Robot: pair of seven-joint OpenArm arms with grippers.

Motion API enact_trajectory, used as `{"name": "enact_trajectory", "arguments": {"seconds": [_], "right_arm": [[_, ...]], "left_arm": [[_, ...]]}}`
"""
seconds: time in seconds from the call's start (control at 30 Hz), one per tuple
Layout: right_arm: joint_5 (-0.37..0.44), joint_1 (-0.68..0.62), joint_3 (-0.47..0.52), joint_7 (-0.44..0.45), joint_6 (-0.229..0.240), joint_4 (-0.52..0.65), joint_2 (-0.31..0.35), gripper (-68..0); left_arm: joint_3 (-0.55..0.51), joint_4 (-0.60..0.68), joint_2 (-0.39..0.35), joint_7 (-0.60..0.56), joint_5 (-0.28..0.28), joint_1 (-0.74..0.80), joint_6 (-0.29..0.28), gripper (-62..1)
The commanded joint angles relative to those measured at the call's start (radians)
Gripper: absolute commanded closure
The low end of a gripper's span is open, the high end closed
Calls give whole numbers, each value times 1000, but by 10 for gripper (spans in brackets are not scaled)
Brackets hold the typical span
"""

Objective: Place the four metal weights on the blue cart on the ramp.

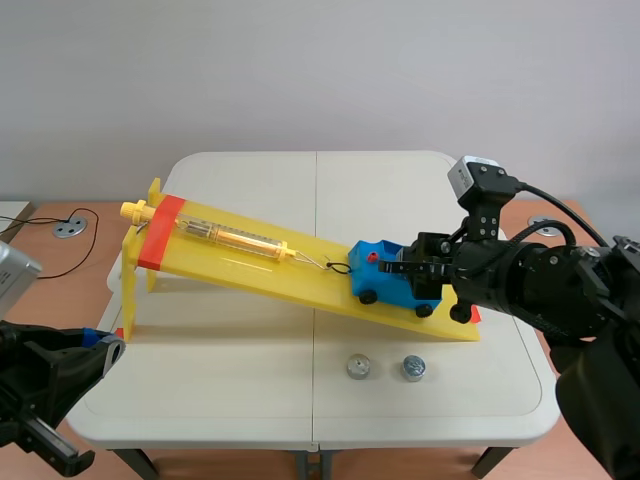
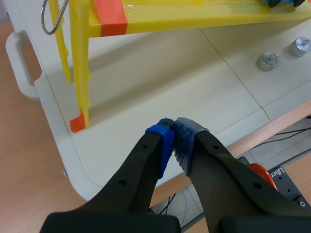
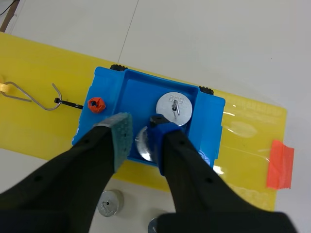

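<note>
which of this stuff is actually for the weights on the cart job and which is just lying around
For the job:
blue cart
yellow ramp
weight in the cart
second weight under the right gripper
one loose weight
another loose weight

Just there:
spring scale on the ramp
grey disc on the wooden desk

Shiny metal weights (image 3: 173, 108), glossy blue plastic cart (image 3: 138, 90)

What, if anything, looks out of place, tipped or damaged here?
Nothing stands out. The blue cart sits straight on the yellow ramp, with one weight upright in it and a second weight under the right pincer. Two more weights stand upright on the table beside the ramp, not spilled.
</note>
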Motion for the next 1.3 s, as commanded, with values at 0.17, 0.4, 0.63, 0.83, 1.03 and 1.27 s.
{"name": "enact_trajectory", "arguments": {"seconds": [0.17, 0.4, 0.63, 0.83, 1.03, 1.27], "right_arm": [[117, 55, 66, 92, 129, 175, 60, -293], [177, -105, 139, 48, 148, 399, 173, -293], [208, -254, 161, 6, 162, 581, 272, -293], [210, -369, 161, -4, 162, 674, 324, -293], [156, -396, 107, 34, 158, 663, 303, -293], [-12, -343, -47, 126, 81, 551, 236, -293]], "left_arm": [[-16, 61, 7, -70, -62, -16, -43, -30], [-16, 61, 7, -70, -62, -16, -43, -30], [-16, 61, 7, -70, -62, -17, -43, -30], [-16, 61, 7, -70, -62, -17, -43, -30], [-16, 61, 7, -69, -62, -17, -43, -30], [-16, 61, 7, -68, -62, -17, -43, -30]]}}
